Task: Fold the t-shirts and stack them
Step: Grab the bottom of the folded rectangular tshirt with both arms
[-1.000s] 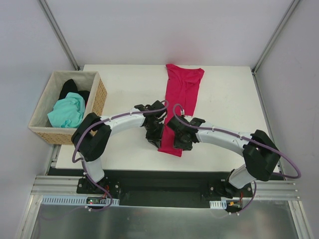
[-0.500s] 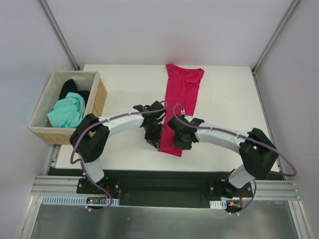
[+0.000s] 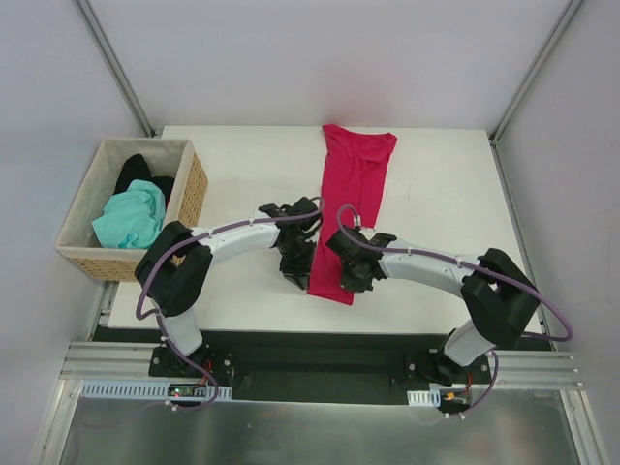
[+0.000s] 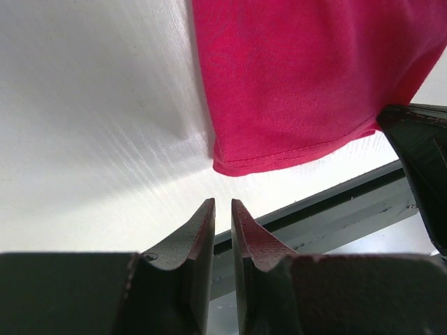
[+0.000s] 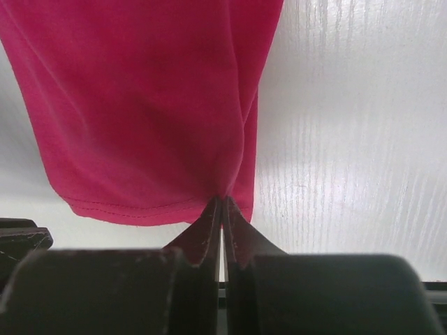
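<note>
The near hem of the crimson t-shirt (image 3: 354, 194), a long strip running from the far edge of the table (image 3: 242, 174) towards its near edge, is being pinched near its right corner by the fully closed right gripper (image 5: 222, 202). The left gripper (image 4: 223, 206) is being held just beside the hem's left corner, jaws barely parted, nothing gripped. The mint-green t-shirt (image 3: 131, 218) and black t-shirt (image 3: 136, 172) are being held in the wicker basket (image 3: 194, 189) at the table's left edge

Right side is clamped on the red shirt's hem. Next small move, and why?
Probably ease the left gripper forward onto the near hem corner of the crimson t-shirt and close. Its fingers stand slightly apart, empty, just short of the cloth, while the right gripper pinches the hem's other end.
</note>
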